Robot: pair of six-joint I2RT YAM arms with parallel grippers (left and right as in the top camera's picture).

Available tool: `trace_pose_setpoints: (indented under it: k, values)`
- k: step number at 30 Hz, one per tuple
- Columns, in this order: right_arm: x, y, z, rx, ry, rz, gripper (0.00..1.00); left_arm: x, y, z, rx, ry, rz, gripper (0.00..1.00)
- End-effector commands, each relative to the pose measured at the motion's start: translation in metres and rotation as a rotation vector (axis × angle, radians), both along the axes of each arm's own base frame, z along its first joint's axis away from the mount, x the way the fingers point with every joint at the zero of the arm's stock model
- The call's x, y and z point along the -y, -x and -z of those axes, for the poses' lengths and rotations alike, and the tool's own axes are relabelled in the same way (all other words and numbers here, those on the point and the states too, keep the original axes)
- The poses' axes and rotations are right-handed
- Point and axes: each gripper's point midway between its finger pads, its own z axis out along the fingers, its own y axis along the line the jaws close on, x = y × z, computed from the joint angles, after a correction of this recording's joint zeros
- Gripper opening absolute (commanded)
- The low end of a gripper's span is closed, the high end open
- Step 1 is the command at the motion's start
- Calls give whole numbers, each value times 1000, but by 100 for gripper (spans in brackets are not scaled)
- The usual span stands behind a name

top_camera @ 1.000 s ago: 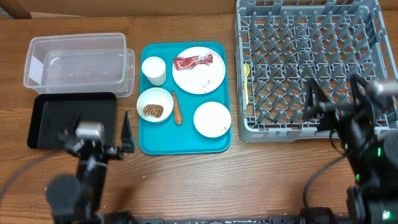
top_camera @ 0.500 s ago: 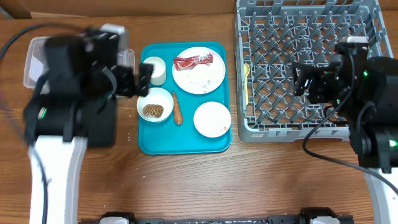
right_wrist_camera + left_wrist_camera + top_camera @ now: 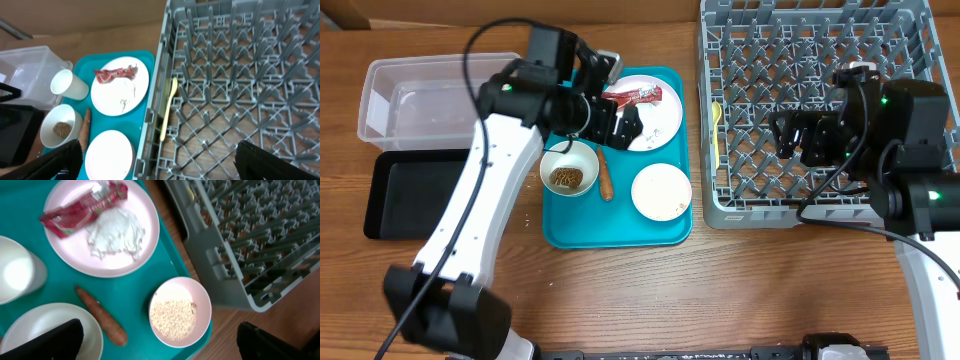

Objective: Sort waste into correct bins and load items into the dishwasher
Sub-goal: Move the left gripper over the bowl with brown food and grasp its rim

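My left gripper hangs open and empty over the wide plate on the teal tray. The plate holds the red wrapper and the white tissue. The carrot lies on the tray between the bowl of rice and the bowl with the brown lump. The cup stands at the tray's far left. My right gripper is open and empty above the grey dish rack. The clear tub and black tray sit at the left.
The teal tray lies between the bins and the rack. A yellow utensil lies inside the rack along its left wall. The left arm crosses above the tub and the cup. Bare wooden table runs along the front.
The left arm has swung from the front left of the table up and right, over the teal tray. The right arm has moved down and left over the rack.
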Motion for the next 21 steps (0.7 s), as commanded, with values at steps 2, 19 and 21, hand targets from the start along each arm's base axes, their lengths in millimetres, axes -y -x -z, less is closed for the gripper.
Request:
trace_pose_setpoints:
  k: [2,19,21]
  values:
    - [-4,0,-11,18,-7,-18,100,3,0,16,-88,-4,-46,90]
    - [-4,7,-3,-26,-7,-18,99,-39,7,103,-260,-420,-466,35]
    - [-4,7,-3,-27,-7,-18,99,-44,5,117,-282,-453,-501,36]
